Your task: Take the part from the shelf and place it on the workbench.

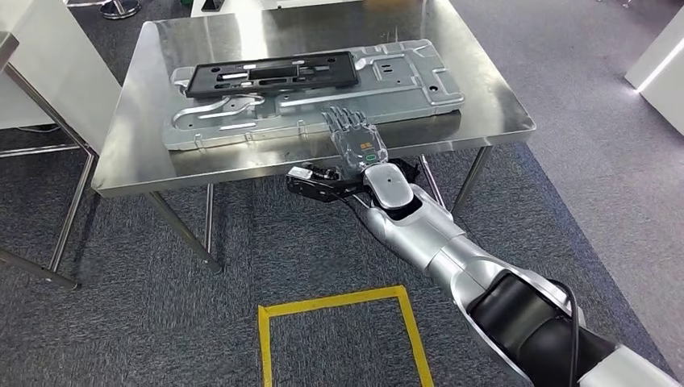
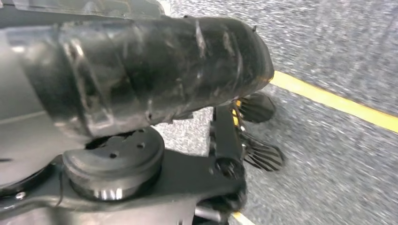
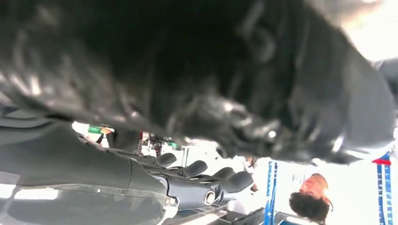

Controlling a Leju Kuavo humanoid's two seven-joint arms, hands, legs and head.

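A large silver stamped metal panel (image 1: 403,81) lies flat on the steel workbench (image 1: 492,117). A long black plastic part (image 1: 274,74) lies on the panel's far left portion. My right hand (image 1: 355,137) reaches over the near edge of the bench, palm down. Its fingers are stretched out and apart, lying on the panel's near rim and holding nothing. In the right wrist view the same hand (image 3: 197,180) shows extended dark fingers under a blurred dark mass. In the left wrist view a dark blurred bulk (image 2: 141,70) hangs over the carpet, and the left hand's ribbed black finger pads show below it.
A white shelf unit with a metal frame (image 1: 48,81) stands left of the bench. A yellow tape square (image 1: 339,302) marks the grey carpet in front. White furniture (image 1: 657,68) is at the far right. A person (image 3: 312,197) is visible in the right wrist view.
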